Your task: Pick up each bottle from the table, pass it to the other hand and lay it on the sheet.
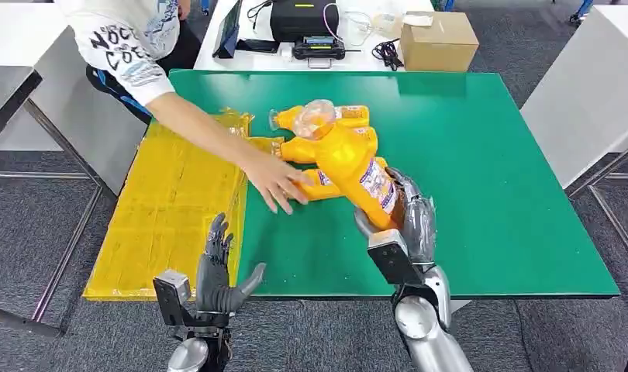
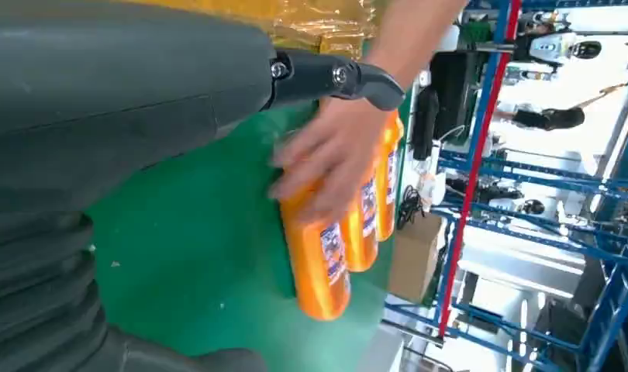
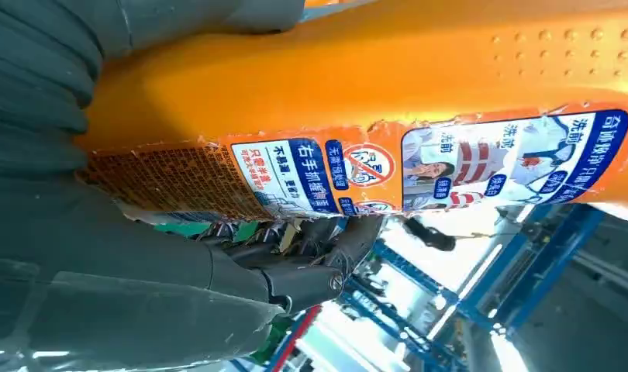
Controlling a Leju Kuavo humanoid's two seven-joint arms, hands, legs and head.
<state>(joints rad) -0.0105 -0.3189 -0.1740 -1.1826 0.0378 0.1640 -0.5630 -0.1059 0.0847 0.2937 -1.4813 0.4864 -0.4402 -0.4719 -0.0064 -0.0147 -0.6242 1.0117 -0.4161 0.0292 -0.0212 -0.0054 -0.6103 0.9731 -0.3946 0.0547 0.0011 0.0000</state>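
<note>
My right hand [image 1: 410, 217] grips the base of an orange bottle [image 1: 350, 159] and holds it tilted above the green table [image 1: 481, 163], its clear cap pointing away from me. The same bottle's label [image 3: 419, 167] fills the right wrist view. Three more orange bottles [image 1: 330, 147] lie on the table behind it, also seen side by side [image 2: 350, 232] from the left wrist. A person's hand [image 1: 276, 180] moves above the table at the cap end of the nearest lying bottle. My left hand [image 1: 218, 271] hovers open near the table's front edge, beside the yellow sheet [image 1: 171, 209].
The person leans in from the far left, arm stretched over the yellow sheet. A cardboard box [image 1: 439, 40], a black device [image 1: 303, 19] and cables sit on a white table beyond the green one. White tables [image 1: 582, 85] flank both sides.
</note>
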